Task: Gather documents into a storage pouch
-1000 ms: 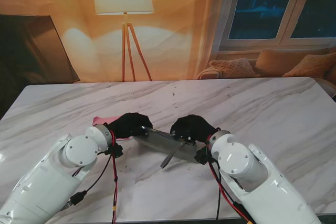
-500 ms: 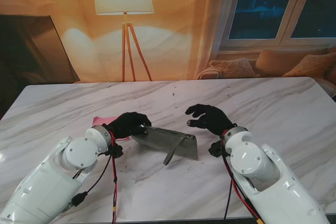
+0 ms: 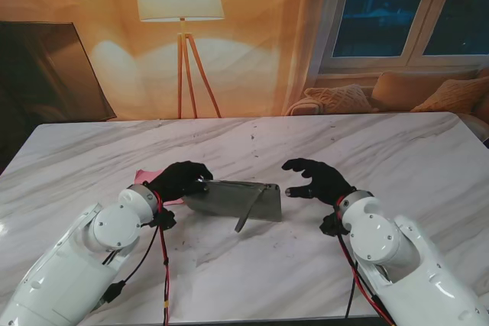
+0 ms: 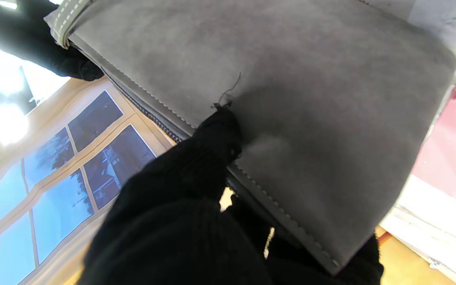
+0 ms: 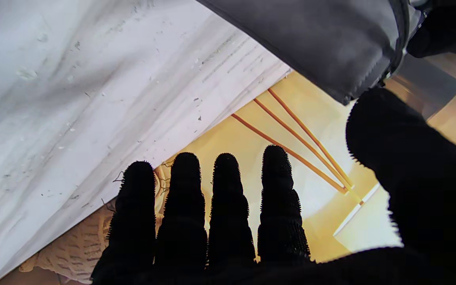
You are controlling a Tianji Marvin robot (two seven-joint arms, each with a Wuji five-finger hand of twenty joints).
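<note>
Pinched only at its 9 o'clock edge by the left hand (image 3: 181, 179), the grey pouch (image 3: 233, 200) at table centre could sag or twist free, since the right hand (image 3: 317, 179) hovers at its 3 o'clock, fingers apart, holding nothing

Layout on table, centre area nearest me.
The pouch (image 3: 233, 200) sits between my two hands, its left end pinched in my left hand (image 3: 180, 179). My right hand (image 3: 315, 178) hovers just beside its right end, apart from it. A document (image 3: 147, 177) lies on the table (image 3: 397, 150) behind my left hand, partly hidden by it.
</note>
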